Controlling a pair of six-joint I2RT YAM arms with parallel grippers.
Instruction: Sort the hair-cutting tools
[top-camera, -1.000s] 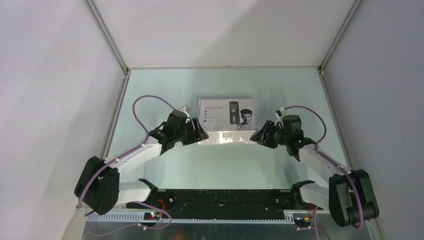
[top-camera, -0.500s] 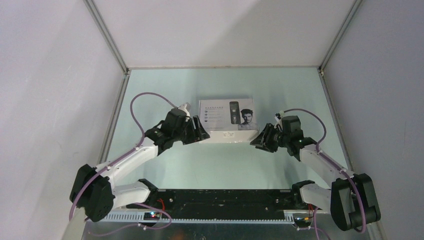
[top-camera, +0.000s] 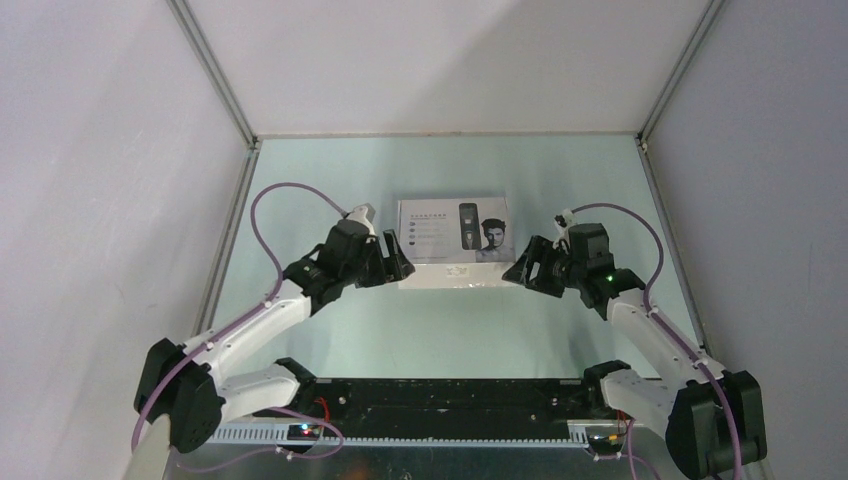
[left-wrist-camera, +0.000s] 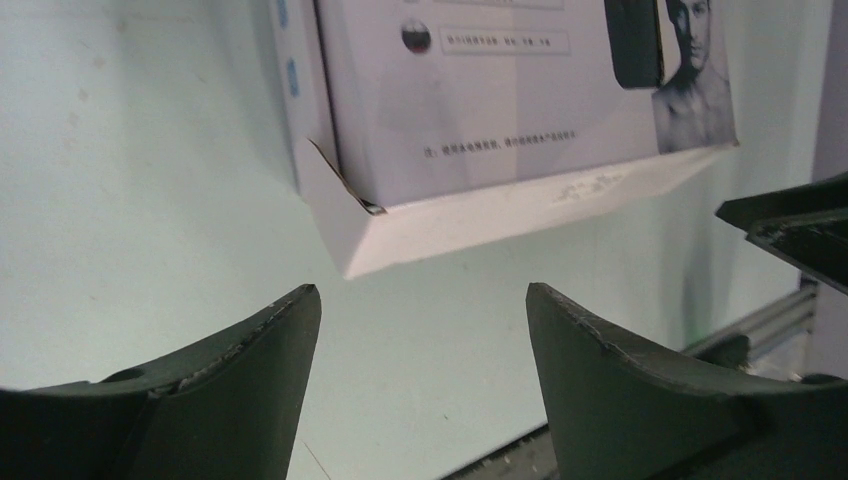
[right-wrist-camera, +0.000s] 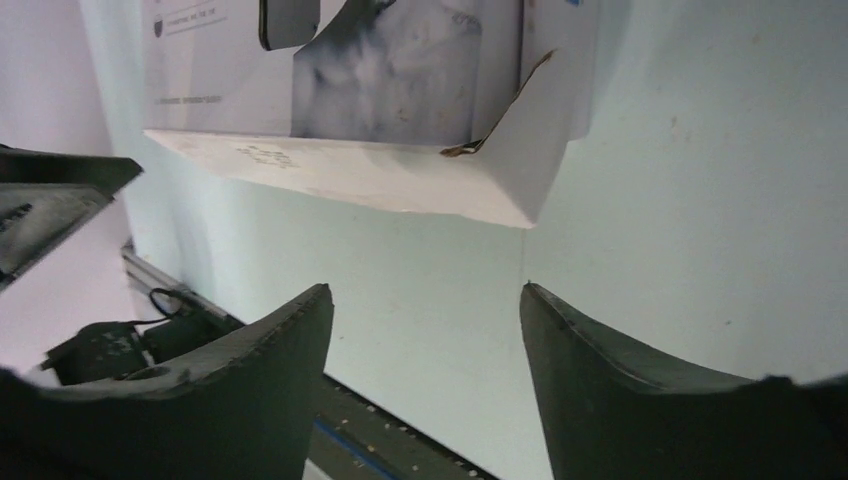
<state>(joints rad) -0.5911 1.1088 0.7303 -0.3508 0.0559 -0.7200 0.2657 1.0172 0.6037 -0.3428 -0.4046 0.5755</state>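
The flat white box (top-camera: 455, 242) with a printed man's face and a clipper picture lies closed on the table's middle. It shows in the left wrist view (left-wrist-camera: 480, 110) and the right wrist view (right-wrist-camera: 400, 110). The clipper, cord, brush and comb attachment are hidden from view. My left gripper (top-camera: 398, 262) is open and empty just off the box's left end (left-wrist-camera: 420, 300). My right gripper (top-camera: 522, 272) is open and empty just off the box's right end (right-wrist-camera: 425, 300). Neither touches the box.
The pale green table (top-camera: 440, 330) is walled by white panels on three sides. A black rail (top-camera: 440, 395) with the arm bases runs along the near edge.
The box has stayed in place. Both grippers have risen a little and now stand apart from the box's ends.
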